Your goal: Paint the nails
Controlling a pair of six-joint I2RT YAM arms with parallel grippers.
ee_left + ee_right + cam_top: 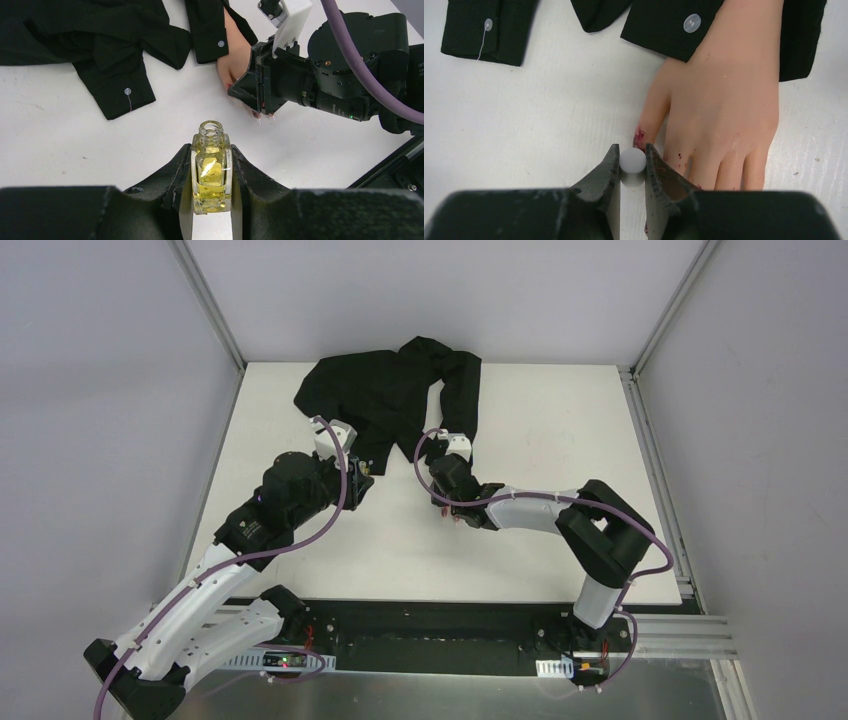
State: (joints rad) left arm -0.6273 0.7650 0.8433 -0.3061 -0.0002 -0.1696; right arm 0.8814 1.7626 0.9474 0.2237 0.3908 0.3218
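Note:
The pale mannequin hand (724, 105) lies flat on the white table, with a black sleeve (674, 25) at its wrist. The thumb nail (640, 136) is smeared dark red. The other nails are hidden behind my right gripper's fingers. My right gripper (632, 150) is shut on a white round brush cap (632, 160), right at the thumb tip. My left gripper (212, 150) is shut on a small uncapped bottle of yellowish polish (212, 172) and holds it upright, left of the hand (231, 65). In the top view the two grippers (358, 478) (445, 498) stand close together.
A black shirt (385, 390) is spread over the back middle of the table, and a loose cuff (117, 95) lies beyond the bottle. Red spots mark the hand's knuckles (681, 156). The right gripper body (310, 85) stands close to the bottle.

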